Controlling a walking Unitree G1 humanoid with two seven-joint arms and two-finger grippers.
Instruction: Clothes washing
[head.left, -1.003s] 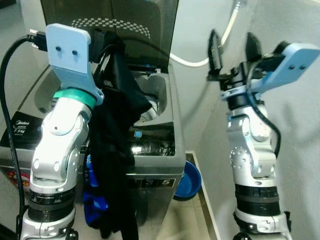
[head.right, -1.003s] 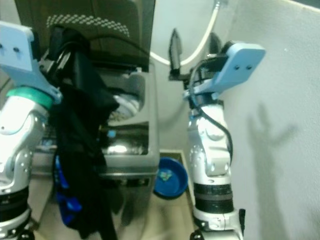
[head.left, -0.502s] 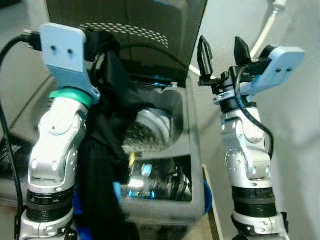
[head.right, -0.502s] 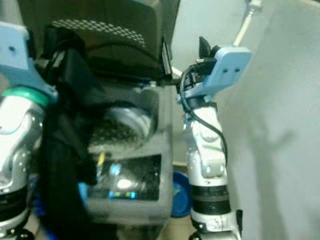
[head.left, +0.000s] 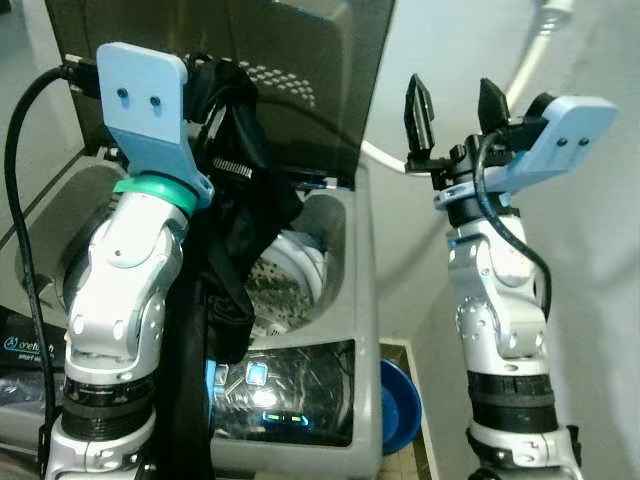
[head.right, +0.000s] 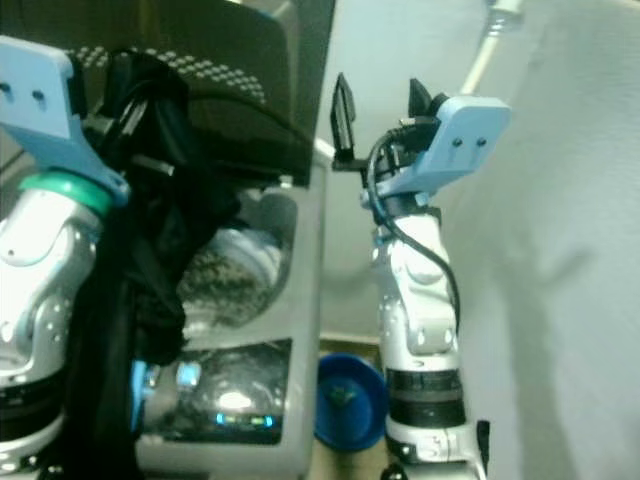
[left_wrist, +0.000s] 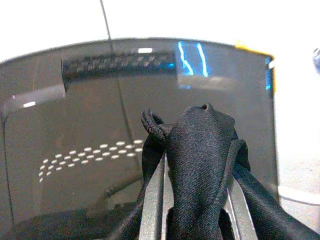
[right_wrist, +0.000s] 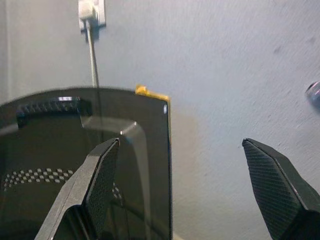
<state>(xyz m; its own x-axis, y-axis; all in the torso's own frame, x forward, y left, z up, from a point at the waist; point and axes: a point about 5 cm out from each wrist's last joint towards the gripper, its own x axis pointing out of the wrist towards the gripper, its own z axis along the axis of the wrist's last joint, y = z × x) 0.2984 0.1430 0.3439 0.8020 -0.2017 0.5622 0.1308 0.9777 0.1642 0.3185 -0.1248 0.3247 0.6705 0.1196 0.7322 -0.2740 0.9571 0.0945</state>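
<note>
At the left of the head views, the left tool (head.left: 215, 95) is raised high in the upper left of the frame, and it is clamped on a black garment (head.left: 235, 220). In the left wrist view a bunched fold of the cloth (left_wrist: 200, 165) is seen pinched between the two fingers (left_wrist: 152, 210), so the grip is taken at one gathered point. From there the rest of the garment is left to hang down along the silver forearm, past a patch of blue fabric (head.right: 137, 385) low in the frame. At this height the trailing cloth is still hung down past the rim.

In the middle of the frame the washing machine (head.left: 340, 300) is stood with its dark lid (head.left: 300, 60) tilted up and back, so the perforated drum (head.left: 285, 285) is laid open beneath the garment. A lit control panel (head.left: 265, 385) is seen at the lower front edge.

Low beside the machine, a blue basin (head.left: 398, 405) is rested on the floor.

At the right, the right tool (head.left: 455, 100) is held up near the wall with its fingers spread wide apart and nothing between them. It is judged to be kept there out of the way of the lid. A white hose (head.right: 480, 55) is run along the wall in the upper right.
</note>
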